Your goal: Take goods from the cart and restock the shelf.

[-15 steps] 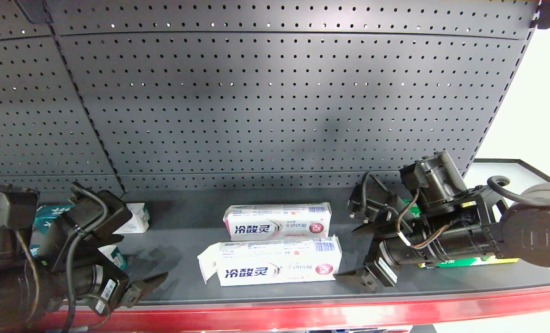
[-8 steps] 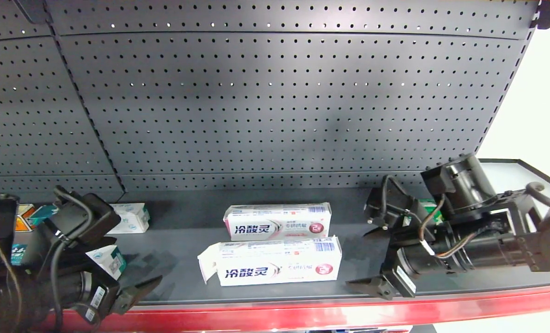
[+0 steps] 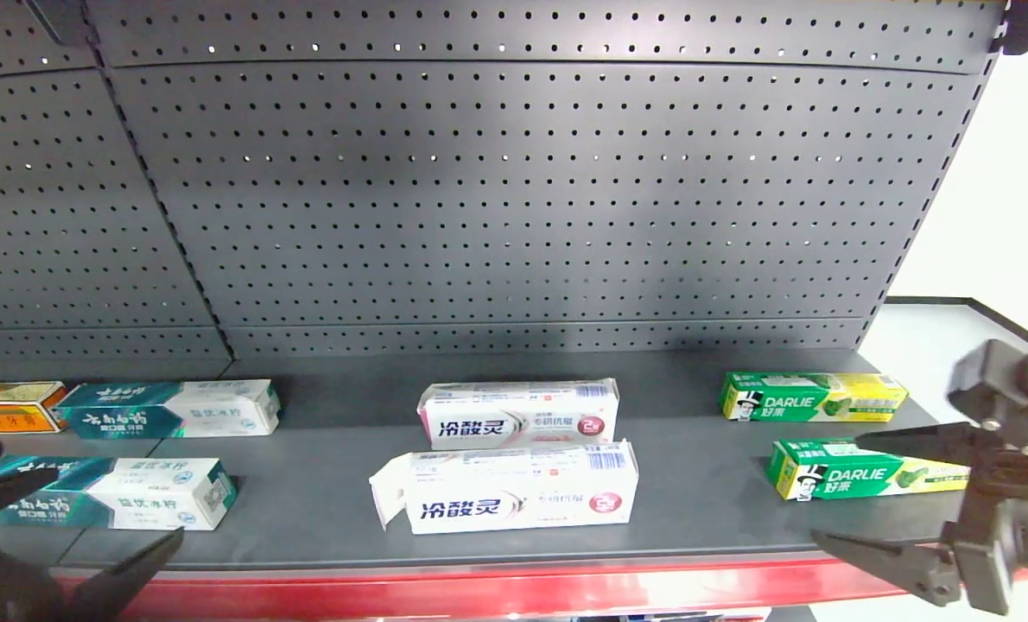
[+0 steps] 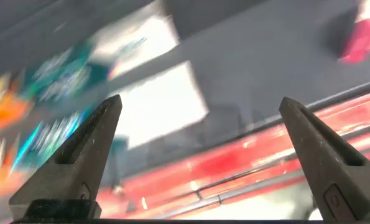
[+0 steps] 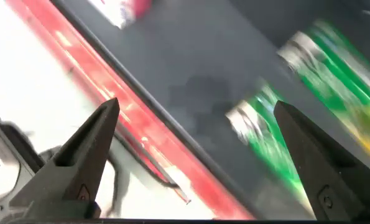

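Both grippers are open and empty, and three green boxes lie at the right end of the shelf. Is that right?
Not quite. The head view shows only two there: the rear green box and the front green box. The left gripper and the right gripper are indeed open and empty.

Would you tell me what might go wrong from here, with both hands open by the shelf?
The right hand sits open close to the front green box; a careless swing might knock it askew. The front white box has an open end flap, which could snag a finger or let its contents slide out.
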Robot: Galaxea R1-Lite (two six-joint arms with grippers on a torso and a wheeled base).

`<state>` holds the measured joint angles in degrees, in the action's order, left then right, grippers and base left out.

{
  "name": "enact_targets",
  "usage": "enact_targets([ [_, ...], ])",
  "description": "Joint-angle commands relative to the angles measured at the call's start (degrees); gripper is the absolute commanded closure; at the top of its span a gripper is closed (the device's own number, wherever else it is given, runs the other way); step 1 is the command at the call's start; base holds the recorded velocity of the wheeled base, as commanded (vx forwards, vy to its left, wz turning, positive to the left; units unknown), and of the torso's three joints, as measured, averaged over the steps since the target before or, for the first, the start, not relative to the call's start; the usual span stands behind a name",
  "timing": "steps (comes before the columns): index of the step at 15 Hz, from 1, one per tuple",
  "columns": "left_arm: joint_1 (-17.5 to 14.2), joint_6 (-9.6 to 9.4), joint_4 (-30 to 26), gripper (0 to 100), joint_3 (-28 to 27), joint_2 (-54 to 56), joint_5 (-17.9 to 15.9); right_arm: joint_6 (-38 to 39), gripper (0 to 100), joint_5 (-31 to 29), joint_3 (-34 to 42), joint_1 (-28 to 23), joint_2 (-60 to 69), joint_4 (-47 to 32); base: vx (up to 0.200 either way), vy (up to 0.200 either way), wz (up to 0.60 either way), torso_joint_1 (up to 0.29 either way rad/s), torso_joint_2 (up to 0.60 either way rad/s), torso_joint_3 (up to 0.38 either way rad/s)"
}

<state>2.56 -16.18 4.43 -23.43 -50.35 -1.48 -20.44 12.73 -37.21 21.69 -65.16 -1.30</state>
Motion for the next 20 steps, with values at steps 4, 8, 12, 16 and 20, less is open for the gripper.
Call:
enact_targets([
  [4,-4.58,6.6,-0.91,0,14.38,28.73,4.29,7.52,0,-2.36,13.04,-10.44,23.41,5.79,0.0,0.0,0.0,0.0,0.0,0.0],
  [8,-4.32,9.06,-9.17,0,20.27,47.27,4.99,11.57,0,-2.71,24.37,-16.5,41.87,4.91,0.0,0.0,0.0,0.0,0.0,0.0],
  [12,-4.23,9.67,-7.33,0,20.88,47.01,4.9,17.02,0,-2.8,30.0,-24.41,50.92,4.91,0.0,0.0,0.0,0.0,0.0,0.0],
  [16,-4.32,14.24,-7.24,0,20.97,47.01,8.68,23.26,0,-14.66,37.21,-29.77,59.89,2.62,0.0,0.0,0.0,0.0,0.0,0.0],
  [20,-4.14,18.46,-7.24,0,21.06,47.01,14.48,20.62,0,-12.73,37.21,-29.77,59.8,1.3,0.0,0.0,0.0,0.0,0.0,0.0],
])
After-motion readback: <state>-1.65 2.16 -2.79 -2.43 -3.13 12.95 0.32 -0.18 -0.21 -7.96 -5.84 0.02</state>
